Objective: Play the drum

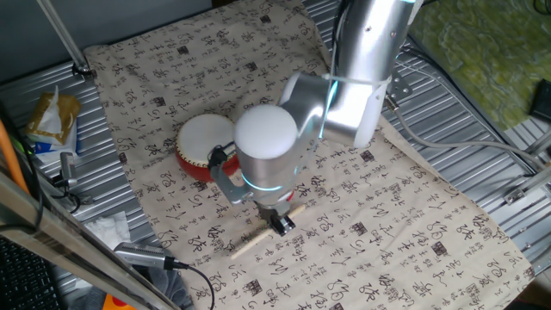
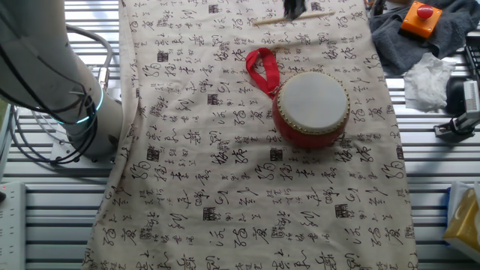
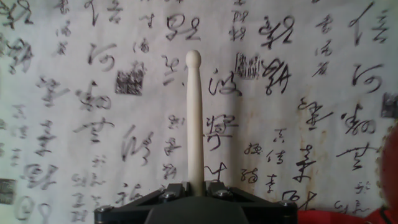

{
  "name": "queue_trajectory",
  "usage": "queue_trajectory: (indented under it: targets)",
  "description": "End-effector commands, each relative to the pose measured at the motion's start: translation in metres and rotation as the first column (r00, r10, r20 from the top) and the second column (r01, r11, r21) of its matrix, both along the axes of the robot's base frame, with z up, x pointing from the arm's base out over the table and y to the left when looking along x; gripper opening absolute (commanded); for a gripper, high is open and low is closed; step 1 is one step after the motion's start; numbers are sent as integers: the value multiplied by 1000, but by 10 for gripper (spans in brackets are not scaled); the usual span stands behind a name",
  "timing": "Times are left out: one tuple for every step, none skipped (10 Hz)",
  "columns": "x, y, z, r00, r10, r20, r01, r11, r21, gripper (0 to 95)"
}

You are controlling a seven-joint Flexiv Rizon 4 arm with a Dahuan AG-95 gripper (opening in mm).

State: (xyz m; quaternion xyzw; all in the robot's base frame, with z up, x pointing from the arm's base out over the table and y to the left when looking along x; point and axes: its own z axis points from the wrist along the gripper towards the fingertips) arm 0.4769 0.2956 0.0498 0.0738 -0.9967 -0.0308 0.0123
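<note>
The drum (image 1: 205,145) stands upright on the calligraphy cloth (image 1: 362,207) covering the desk (image 1: 482,146), its red ribbon (image 2: 262,69) trailing beside it. Just right of it, the gripper (image 1: 281,222) is raised a little above the cloth, jaws narrow and clamped around the wooden stick (image 3: 195,118), which is held flat.

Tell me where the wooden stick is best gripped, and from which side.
Grip the stick near its middle, coming straight down from above. It is held a little above the cloth, and that leaves the rounded tip free to strike the drum.
</note>
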Motion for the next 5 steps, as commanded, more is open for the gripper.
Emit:
queue_trajectory:
  targets:
    - [-8,0,-7,1000,-8,-4,8,1000,1,0]
    - [-10,1,-10,1000,-10,-2,10,1000,2,0]
    - [-12,3,-13,1000,-11,-4,11,1000,-2,0]
    - [-13,3,-15,1000,-14,-4,14,1000,-2,0]
    - [-15,6,-21,1000,-16,-3,16,1000,-1,0]
